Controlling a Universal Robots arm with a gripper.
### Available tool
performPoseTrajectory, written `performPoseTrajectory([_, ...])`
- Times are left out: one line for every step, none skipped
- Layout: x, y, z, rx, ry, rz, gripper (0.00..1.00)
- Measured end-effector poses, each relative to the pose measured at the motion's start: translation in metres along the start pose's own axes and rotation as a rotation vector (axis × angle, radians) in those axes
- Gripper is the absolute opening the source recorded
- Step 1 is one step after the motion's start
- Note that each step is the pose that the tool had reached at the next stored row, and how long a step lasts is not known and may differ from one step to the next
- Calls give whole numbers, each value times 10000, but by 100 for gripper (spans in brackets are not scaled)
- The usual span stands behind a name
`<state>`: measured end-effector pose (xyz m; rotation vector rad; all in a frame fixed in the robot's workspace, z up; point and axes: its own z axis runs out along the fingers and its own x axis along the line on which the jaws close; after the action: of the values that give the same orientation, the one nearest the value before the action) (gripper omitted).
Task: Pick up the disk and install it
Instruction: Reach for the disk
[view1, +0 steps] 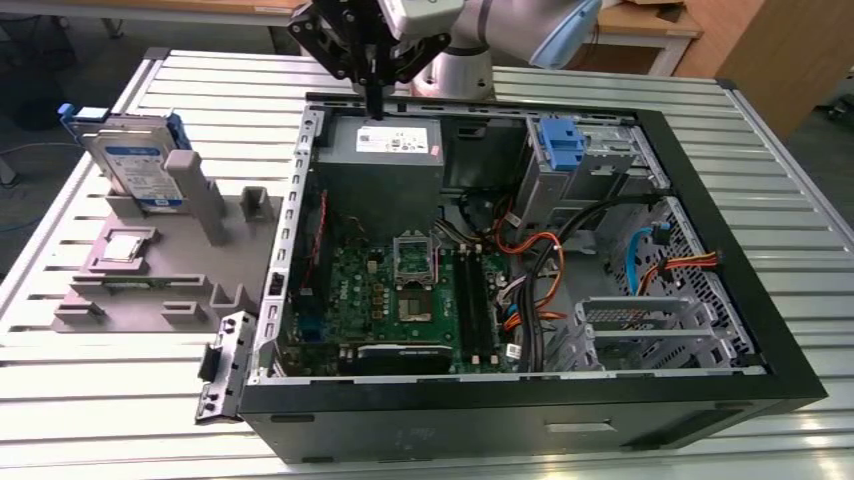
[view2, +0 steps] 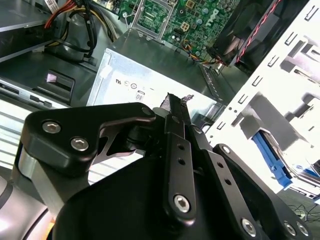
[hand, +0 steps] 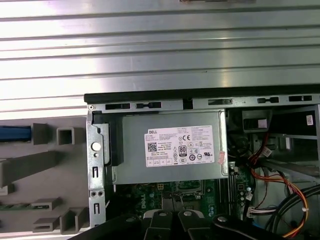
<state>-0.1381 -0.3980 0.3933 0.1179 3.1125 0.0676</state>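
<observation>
Looks like a robotics lab or test workshop. Told by the ribbed metal bench (view1: 783, 170) carrying an open computer case (view1: 534, 405), side panel off, boards and cables bare. Just beside the case, on the exterior view's left: a grey holder (view1: 147, 285) with a disk (view1: 140, 165) standing in it. Behind the case: a robot arm (view1: 514, 25) over the bench, then wooden office furniture (view1: 767, 45).

From high up, the exterior view looks down on the open computer case (view1: 534, 420), power supply (view1: 384, 145) at its 11 o'clock. Both wrist views sit close above that shared power supply.
</observation>
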Motion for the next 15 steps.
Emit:
performPoseTrajectory([3, 0, 0, 0, 0, 0, 10])
performPoseTrajectory([6, 0, 0, -1, -1, 1, 10])
performPoseTrajectory([8, -1, 0, -1, 0, 0, 10])
performPoseTrajectory([11, -1, 0, -1, 0, 0, 10])
performPoseTrajectory([13, -1, 0, -1, 0, 0, 10])
performPoseTrajectory([17, -1, 0, -1, 0, 1, 10])
performPoseTrajectory([20, -1, 0, 0, 0, 1, 10])
performPoseTrajectory([23, -2, 0, -1, 0, 0, 10])
performPoseTrajectory([25, -2, 0, 0, 0, 1, 10])
performPoseTrajectory([28, -2, 0, 0, 0, 0, 10])
performPoseTrajectory([30, -2, 0, -1, -1, 0, 10])
performPoseTrajectory([33, -2, 0, -1, 0, 0, 10])
performPoseTrajectory([35, -3, 0, 0, 0, 0, 10])
performPoseTrajectory([38, -3, 0, -1, 0, 0, 10])
performPoseTrajectory([40, -3, 0, -1, 0, 0, 10])
